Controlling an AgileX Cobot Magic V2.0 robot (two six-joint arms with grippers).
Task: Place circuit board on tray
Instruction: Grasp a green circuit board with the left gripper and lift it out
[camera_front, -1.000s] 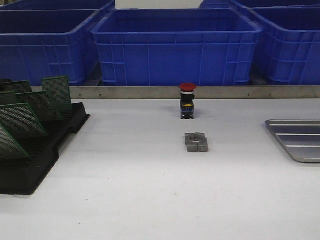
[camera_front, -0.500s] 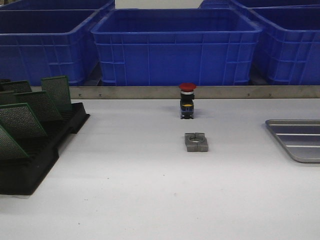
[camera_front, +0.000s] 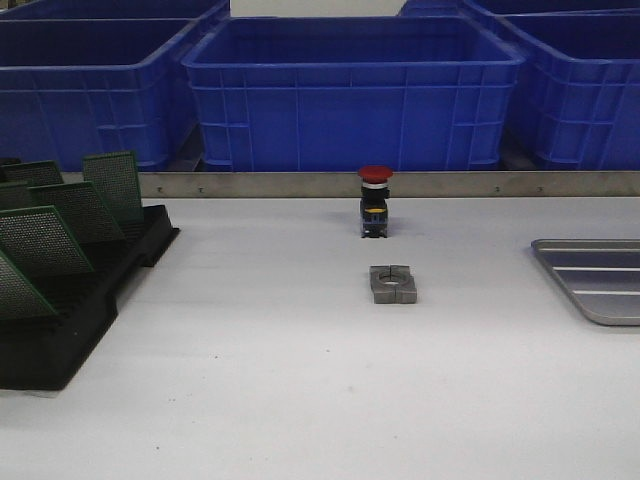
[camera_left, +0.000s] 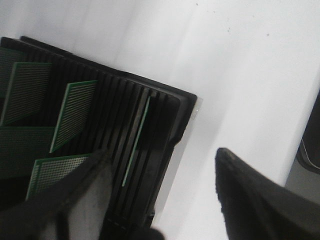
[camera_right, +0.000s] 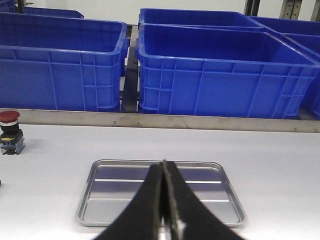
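Several green circuit boards (camera_front: 42, 240) stand tilted in the black slotted rack (camera_front: 70, 330) at the left of the front view. In the left wrist view the boards (camera_left: 74, 120) and the rack (camera_left: 150, 130) lie below my left gripper (camera_left: 162, 165), which is open and empty, above the rack's corner. The silver ribbed tray (camera_front: 595, 280) lies at the right edge of the table. In the right wrist view the tray (camera_right: 107, 195) lies beyond my right gripper (camera_right: 163, 167), which is shut and empty. Neither gripper shows in the front view.
A red-capped push button (camera_front: 375, 200) stands at the back middle of the table, and a grey metal block (camera_front: 392, 284) lies in front of it. Big blue bins (camera_front: 350, 90) line the back behind a metal rail (camera_front: 300, 184).
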